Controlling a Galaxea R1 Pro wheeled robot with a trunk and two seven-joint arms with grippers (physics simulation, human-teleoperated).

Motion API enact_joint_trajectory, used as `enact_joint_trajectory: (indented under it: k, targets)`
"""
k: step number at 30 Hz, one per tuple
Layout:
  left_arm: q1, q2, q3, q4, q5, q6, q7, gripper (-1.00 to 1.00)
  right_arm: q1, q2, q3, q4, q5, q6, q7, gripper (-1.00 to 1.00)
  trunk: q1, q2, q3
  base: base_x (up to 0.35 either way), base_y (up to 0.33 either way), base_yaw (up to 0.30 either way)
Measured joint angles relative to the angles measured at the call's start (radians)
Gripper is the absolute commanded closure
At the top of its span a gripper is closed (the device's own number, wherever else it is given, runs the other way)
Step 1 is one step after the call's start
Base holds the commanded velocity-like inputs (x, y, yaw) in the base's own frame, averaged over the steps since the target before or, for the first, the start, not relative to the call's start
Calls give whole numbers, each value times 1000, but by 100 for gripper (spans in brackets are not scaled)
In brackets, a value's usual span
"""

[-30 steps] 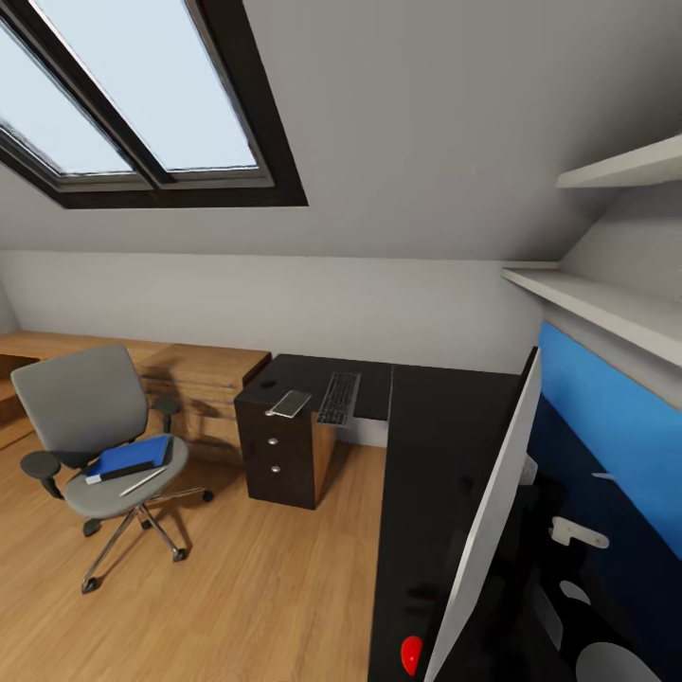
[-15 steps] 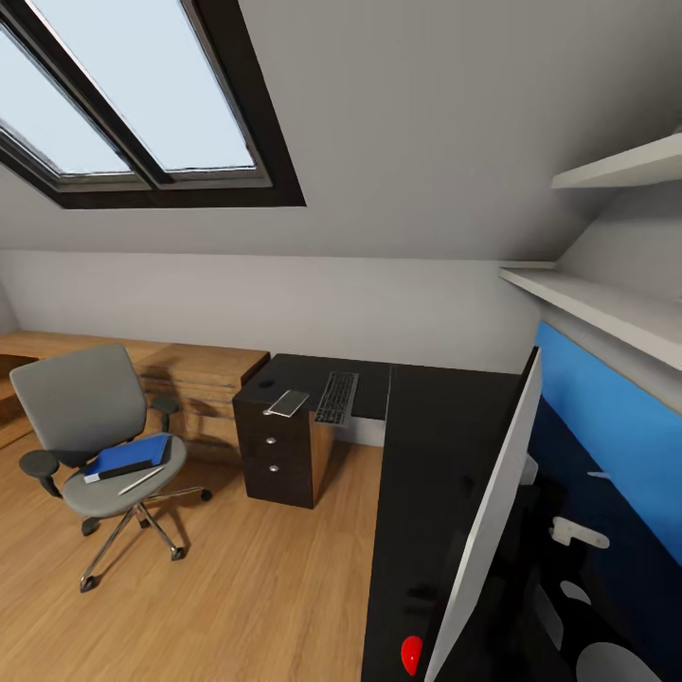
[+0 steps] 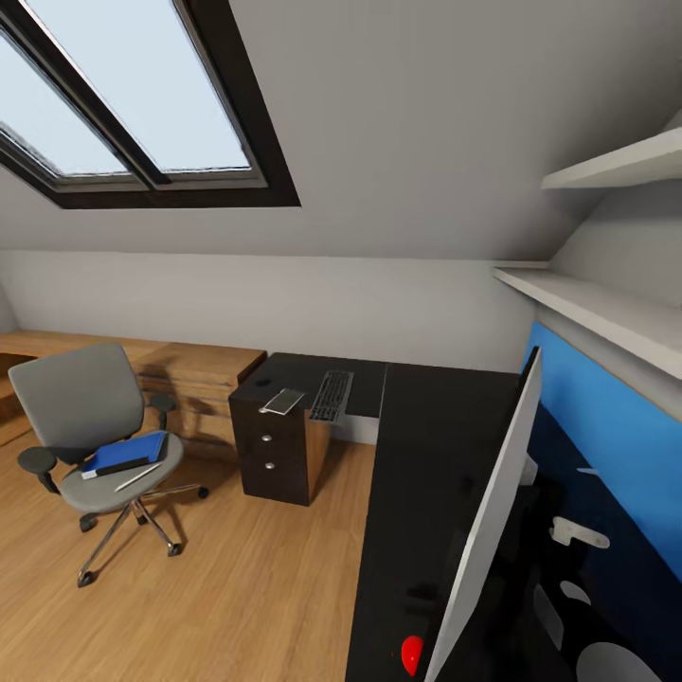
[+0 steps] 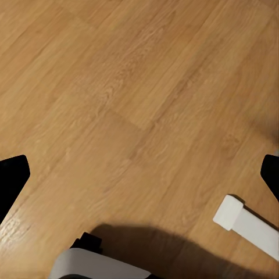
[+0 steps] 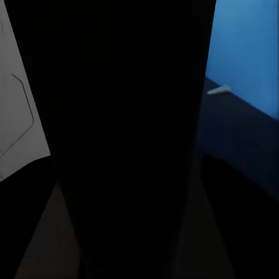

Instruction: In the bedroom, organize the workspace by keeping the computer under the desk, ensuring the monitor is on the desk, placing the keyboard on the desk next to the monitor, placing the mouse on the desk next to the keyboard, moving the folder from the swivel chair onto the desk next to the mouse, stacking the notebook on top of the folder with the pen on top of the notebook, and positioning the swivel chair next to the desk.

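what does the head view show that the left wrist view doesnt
Head view: the swivel chair with the folder and pen on its seat, the desk carrying the keyboard, and the monitor in my right gripper. Left wrist view: the left gripper, its dark tips wide apart over the boards, and a white part. Shared: the wooden floor.

My wide black silver-edged monitor (image 3: 493, 530) runs off the bottom edge. The blue folder (image 3: 128, 452) hides most of whatever lies under it on the grey swivel chair (image 3: 90, 426). My left gripper's dark fingertips (image 4: 11, 180) are clipped by the frame edges.
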Motion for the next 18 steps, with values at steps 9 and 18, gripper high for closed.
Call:
enact_joint_trajectory:
  k: [9, 18]
  targets:
    - [0, 0, 0, 0, 0, 0, 0, -100, 0, 0, -2, 0, 4, 0, 1, 100, 0, 0, 0, -2, -35, 0]
    - [0, 0, 0, 0, -1, 0, 0, -100, 0, -1, -1, 0, 2, 0, 0, 100, 0, 0, 0, 0, -108, 0]
